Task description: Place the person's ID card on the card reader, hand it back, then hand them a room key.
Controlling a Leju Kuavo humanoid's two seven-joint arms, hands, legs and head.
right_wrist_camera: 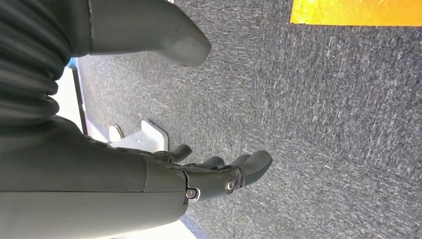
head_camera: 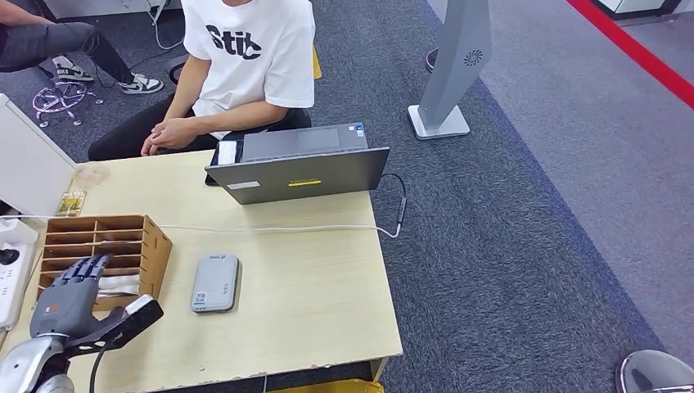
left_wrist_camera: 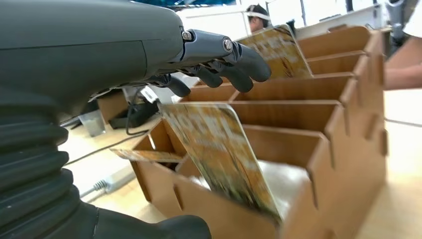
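On a pale desk (head_camera: 311, 278), the left hand (head_camera: 69, 291) hangs fingers apart over the near-left wooden organiser (head_camera: 123, 246) — the room-key step; a leaning room key (left_wrist_camera: 219, 149) needs pinching — the right hand (right_wrist_camera: 209, 174) hangs open

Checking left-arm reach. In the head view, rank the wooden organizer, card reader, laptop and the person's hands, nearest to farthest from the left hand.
1. Wooden organizer: right under the left hand.
2. Card reader: beside the organizer, mid-table.
3. Laptop: far table edge.
4. Person's hands: beyond the table's far edge.
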